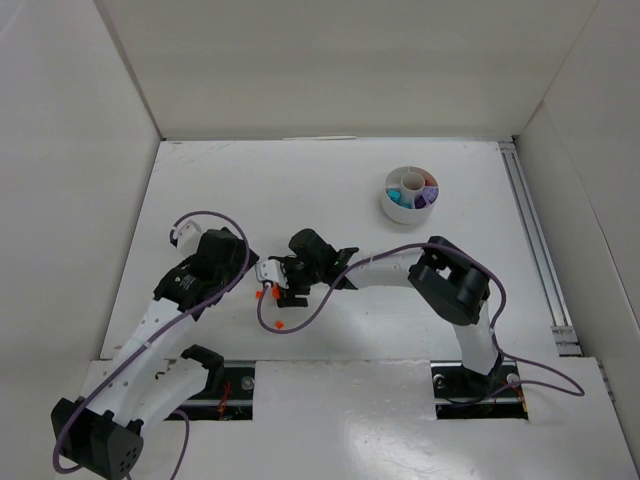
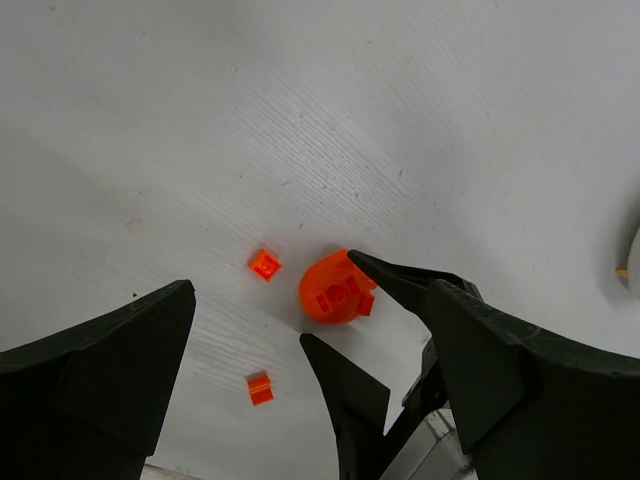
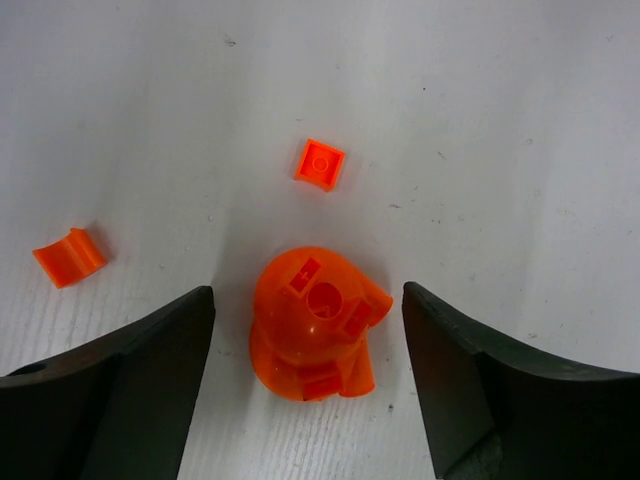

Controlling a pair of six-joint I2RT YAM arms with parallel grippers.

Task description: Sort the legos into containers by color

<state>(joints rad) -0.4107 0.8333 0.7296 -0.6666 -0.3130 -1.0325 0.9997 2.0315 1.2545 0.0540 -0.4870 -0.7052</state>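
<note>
An orange dome-shaped lego (image 3: 315, 320) lies on the white table between the open fingers of my right gripper (image 3: 308, 300), which straddles it without touching. A flat square orange lego (image 3: 320, 163) and a small curved orange lego (image 3: 68, 257) lie close by. In the left wrist view the dome (image 2: 333, 293) sits between the right gripper's thin fingers (image 2: 400, 285), with the square lego (image 2: 264, 264) and another small orange lego (image 2: 259, 388) beside it. My left gripper (image 2: 312, 330) is open and empty, just left of the right gripper (image 1: 288, 292). The white wedge dish (image 1: 392, 205) stands far right, holding teal and purple bits.
White walls enclose the table on the left, back and right. A metal rail (image 1: 535, 250) runs along the right edge. A purple cable (image 1: 300, 320) loops over the table near a loose orange lego (image 1: 279, 325). Both arms crowd the centre-left of the table.
</note>
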